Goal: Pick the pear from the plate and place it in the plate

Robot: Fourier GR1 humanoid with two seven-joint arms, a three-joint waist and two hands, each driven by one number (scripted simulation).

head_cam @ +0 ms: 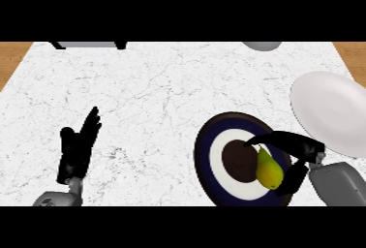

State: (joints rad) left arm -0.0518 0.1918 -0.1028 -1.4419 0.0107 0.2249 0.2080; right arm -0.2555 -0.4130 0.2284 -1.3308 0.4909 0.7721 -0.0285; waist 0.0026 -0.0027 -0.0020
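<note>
Pear [268, 169] lies on the right side of the dark ringed plate [214, 145], with the right robot hand [297, 147] curled around it from the right. Left robot hand [77, 145] rests open on the worktop [157, 82] (fingers up). A slip could come on lifting: the tapered fruit may roll before reaching the white plate [328, 111], just right and farther.
</note>
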